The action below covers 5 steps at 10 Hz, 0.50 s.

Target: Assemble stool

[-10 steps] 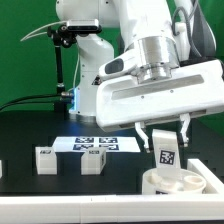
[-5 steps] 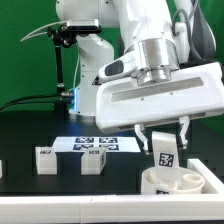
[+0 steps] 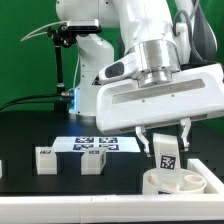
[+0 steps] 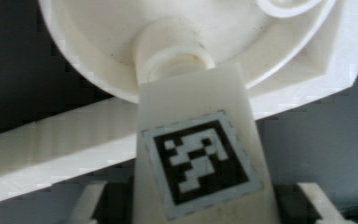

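Note:
A white stool leg [image 3: 166,154] with a black-and-white tag stands upright in the round seat disc [image 3: 190,186] at the exterior view's lower right. My gripper [image 3: 165,140] straddles the leg from above. In the wrist view the leg [image 4: 194,150] runs down into the seat [image 4: 105,40], and the gripper [image 4: 201,205] is closed on the leg. Two loose legs [image 3: 45,159] [image 3: 95,160] lie on the black table at the exterior view's left.
The marker board [image 3: 98,144] lies behind the loose legs. Another white part [image 3: 2,168] shows at the exterior view's left edge. A white border rail [image 3: 60,205] runs along the table's front; it also shows in the wrist view [image 4: 51,150].

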### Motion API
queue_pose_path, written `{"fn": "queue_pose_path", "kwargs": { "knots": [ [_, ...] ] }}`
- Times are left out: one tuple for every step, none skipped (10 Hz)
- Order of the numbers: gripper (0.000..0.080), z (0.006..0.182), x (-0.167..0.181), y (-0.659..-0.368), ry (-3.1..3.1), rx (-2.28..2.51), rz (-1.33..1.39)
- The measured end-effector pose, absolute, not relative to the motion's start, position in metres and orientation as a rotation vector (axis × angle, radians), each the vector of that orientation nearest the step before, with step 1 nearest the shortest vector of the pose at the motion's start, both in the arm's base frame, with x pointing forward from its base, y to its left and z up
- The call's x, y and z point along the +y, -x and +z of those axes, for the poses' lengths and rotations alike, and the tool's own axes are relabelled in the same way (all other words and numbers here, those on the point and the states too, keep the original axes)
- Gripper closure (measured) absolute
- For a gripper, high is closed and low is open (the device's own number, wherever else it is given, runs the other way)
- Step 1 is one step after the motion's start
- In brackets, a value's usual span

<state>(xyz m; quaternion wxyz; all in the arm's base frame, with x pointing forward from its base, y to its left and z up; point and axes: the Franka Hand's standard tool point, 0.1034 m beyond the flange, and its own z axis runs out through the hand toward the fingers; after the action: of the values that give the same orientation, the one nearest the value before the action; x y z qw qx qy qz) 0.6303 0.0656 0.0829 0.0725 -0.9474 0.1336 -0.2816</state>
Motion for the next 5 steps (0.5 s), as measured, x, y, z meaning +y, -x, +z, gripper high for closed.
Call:
{"fn": "queue_pose_path", "kwargs": {
  "knots": [
    [0.0418,0.0813,0.0652,-0.6296,2.849,0.4,-0.843],
    [0.0271,0.0809,0.0653,-0.6295,2.849,0.399,-0.843],
    [0.0271,0.0809,0.0653,-0.6295,2.85,0.398,-0.843],
    [0.0177,0.0808,0.0653,-0.6294,2.85,0.398,-0.842],
    [0.0177,0.0807,0.0653,-0.6294,2.85,0.397,-0.842]
  ]
}}
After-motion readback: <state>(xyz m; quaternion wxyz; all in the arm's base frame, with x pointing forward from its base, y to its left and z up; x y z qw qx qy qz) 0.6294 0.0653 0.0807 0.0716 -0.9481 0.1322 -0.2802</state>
